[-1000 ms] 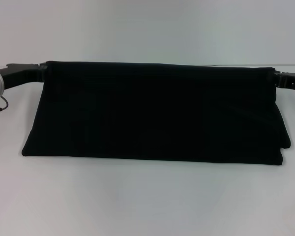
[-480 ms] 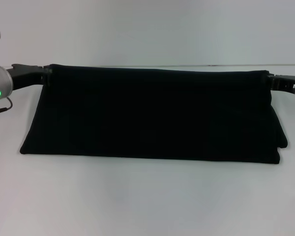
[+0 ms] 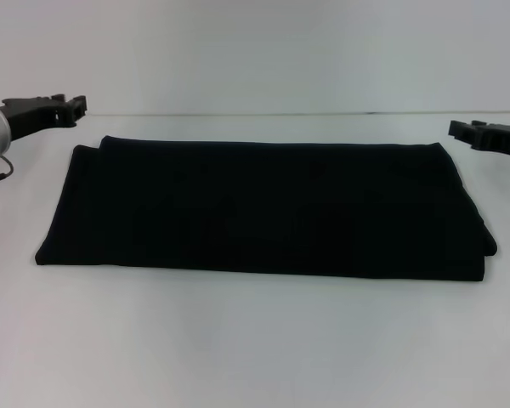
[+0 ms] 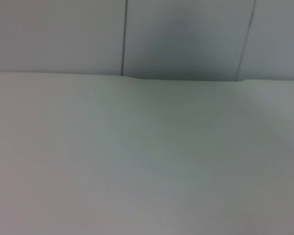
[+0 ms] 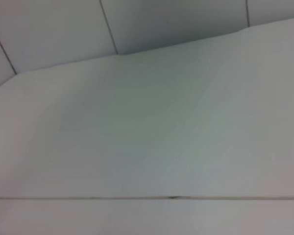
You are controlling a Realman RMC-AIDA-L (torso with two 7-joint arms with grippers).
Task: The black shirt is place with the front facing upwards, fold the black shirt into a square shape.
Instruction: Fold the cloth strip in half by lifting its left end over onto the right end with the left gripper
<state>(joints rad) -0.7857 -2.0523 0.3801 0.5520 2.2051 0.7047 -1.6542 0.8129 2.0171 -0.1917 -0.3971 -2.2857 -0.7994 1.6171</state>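
The black shirt (image 3: pixel 263 208) lies folded flat on the table (image 3: pixel 255 340), spanning the middle of the frame. The left gripper (image 3: pixel 68 109) sits at the upper left, apart from the shirt's far left corner; the right gripper (image 3: pixel 461 130) sits at the upper right, apart from its far right corner.

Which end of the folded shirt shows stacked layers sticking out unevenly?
Both: at the end of the black shirt nearest the right gripper, a layer bulges past the edge, and at the end by the left gripper the layers are offset at the far corner.
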